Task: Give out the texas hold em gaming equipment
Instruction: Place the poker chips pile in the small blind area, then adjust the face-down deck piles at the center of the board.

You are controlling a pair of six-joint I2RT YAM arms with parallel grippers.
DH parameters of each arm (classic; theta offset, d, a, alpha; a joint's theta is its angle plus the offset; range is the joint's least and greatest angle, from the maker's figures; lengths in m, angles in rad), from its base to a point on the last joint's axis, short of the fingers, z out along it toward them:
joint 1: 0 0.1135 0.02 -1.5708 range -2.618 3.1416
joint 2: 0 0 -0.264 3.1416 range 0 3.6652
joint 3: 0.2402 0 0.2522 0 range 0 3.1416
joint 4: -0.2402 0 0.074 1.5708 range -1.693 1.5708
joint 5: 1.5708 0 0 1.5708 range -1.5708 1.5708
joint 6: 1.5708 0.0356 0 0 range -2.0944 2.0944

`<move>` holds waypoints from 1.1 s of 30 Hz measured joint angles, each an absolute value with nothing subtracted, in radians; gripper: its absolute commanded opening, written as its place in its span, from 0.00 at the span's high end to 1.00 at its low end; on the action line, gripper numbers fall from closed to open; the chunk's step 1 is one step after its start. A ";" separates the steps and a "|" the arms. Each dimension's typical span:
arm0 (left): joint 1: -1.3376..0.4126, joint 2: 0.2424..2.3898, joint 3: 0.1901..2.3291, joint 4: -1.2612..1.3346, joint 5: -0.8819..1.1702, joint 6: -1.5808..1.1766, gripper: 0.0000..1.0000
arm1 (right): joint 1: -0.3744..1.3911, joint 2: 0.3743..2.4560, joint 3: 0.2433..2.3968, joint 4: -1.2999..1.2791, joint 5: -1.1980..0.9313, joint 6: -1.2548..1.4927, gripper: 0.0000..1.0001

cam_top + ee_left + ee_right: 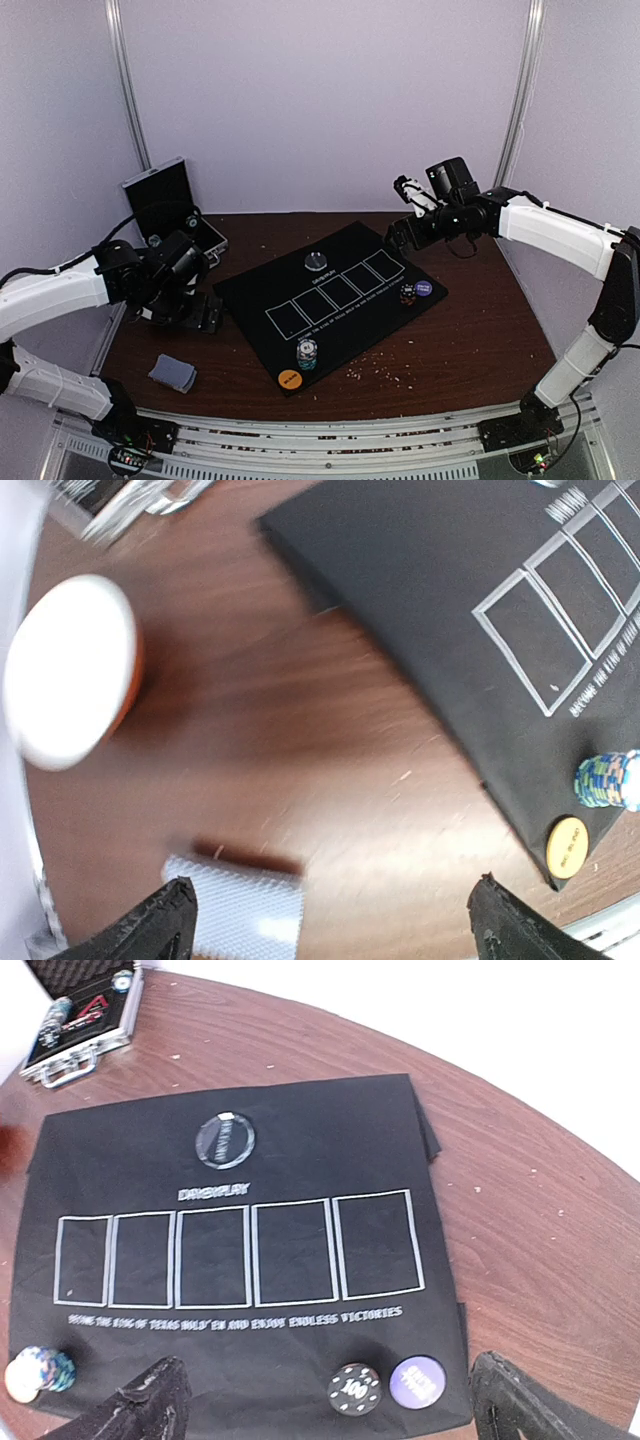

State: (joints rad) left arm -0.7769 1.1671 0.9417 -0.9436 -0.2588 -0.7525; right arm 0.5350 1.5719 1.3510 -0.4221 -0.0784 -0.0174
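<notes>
Viewing from the top camera, I locate the card deck (pixel 172 373) lying flat on the brown wood-grain table (pixel 480 340), near my left arm and well apart from the black mat (pixel 250 295). A multicoloured chip stack (pixel 307 352) and an orange disc (pixel 289 380) sit at the mat's near corner. A dark chip stack (pixel 407 294) and a purple disc (pixel 424 289) sit at its right edge. A clear disc (pixel 316 262) lies beyond the five printed boxes.

Left wrist view: my left gripper (pixel 335 905) is spread wide and carries nothing. The deck lies just beside its left finger. The textured backs look thin and light. I judge the cards slippery and flexible, so take hold across the deck's edges, full thickness.

Right wrist view: my right gripper (pixel 330 1375) is likewise spread wide and empty, above the mat's near edge. The chips appear rigid. A stack may shear, so pinch low on its sides. The flat discs offer only a thin rim.
</notes>
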 measured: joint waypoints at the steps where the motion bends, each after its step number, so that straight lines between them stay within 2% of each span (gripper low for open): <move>1: -0.776 1.137 0.943 -0.991 -0.266 -0.793 0.02 | 0.539 1.566 1.351 -0.429 -0.088 -0.016 0.00; 4: -0.772 1.012 0.943 -1.099 -0.298 -0.987 0.02 | 0.565 1.561 1.348 -0.448 -0.105 -0.015 0.00; 10: -0.771 0.860 0.854 -1.152 -0.298 -1.326 0.02 | 0.643 1.560 1.341 -0.476 -0.110 -0.019 0.00; 19: -0.771 1.085 0.774 -1.269 -0.281 -1.702 0.02 | 0.718 1.559 1.317 -0.490 -0.097 -0.033 0.01; 33: -0.771 1.130 0.641 -1.087 -0.291 -1.906 0.02 | 0.754 1.558 1.285 -0.508 -0.086 -0.058 0.01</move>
State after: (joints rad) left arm -0.7712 1.1297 0.6407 -1.0866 -0.2913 -1.9060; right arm 0.7540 1.5578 1.2854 -0.5076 -0.0856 -0.0578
